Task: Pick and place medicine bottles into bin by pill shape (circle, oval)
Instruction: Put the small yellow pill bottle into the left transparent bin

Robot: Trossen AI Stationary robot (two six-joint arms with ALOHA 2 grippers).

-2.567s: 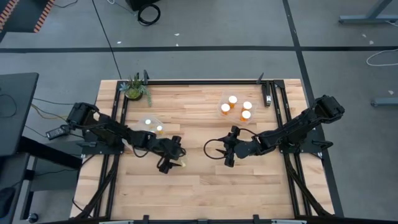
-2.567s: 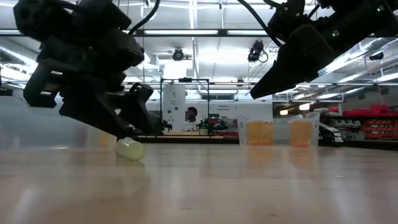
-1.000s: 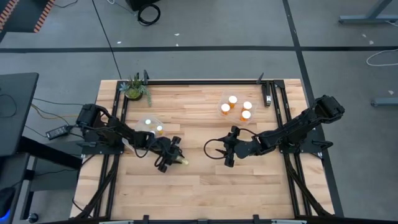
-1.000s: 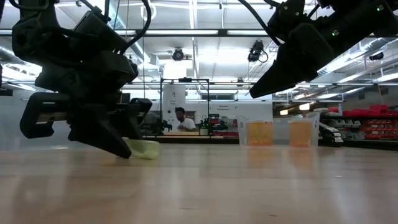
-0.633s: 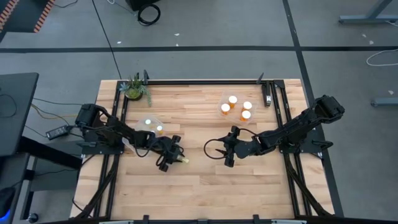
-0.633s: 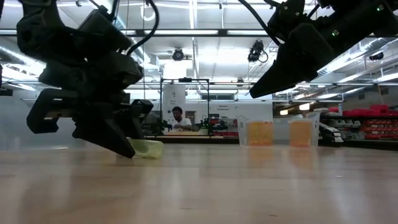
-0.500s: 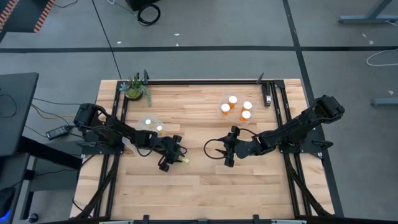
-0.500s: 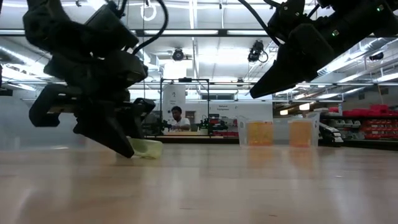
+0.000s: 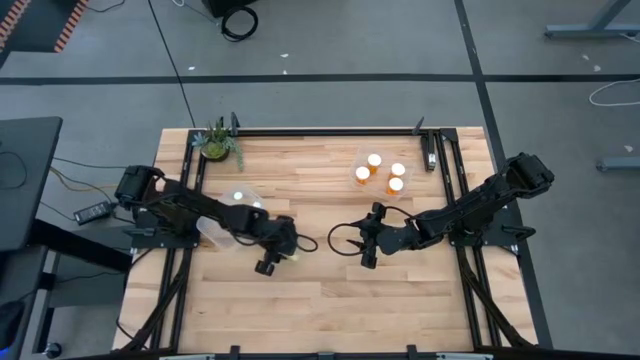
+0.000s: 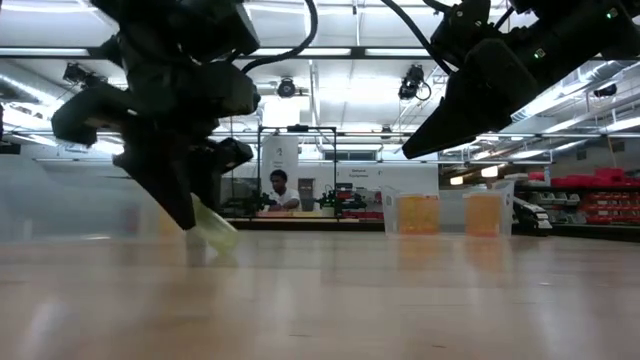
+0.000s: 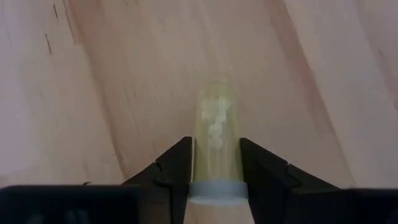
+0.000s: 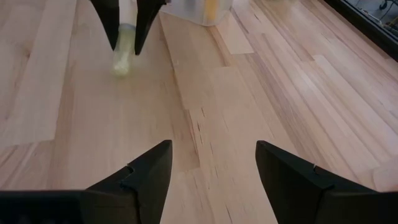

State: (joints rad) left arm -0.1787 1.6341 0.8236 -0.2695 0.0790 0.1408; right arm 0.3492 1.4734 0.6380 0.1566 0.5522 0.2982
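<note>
- While tilted just above the table (image 9: pixel 330 300), the pale bottle (image 11: pixel 216 140) sits clamped in the left gripper (image 11: pixel 214 165), near table centre.
- Right gripper (image 12: pixel 211 165) hovers opposite, fingers spread, holding nothing.

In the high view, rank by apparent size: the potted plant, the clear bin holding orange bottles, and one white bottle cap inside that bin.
1. Clear bin, largest.
2. Potted plant; its leaves spread nearly as wide as the bin, so that order is unsure.
3. White bottle cap, clearly smallest.
</note>
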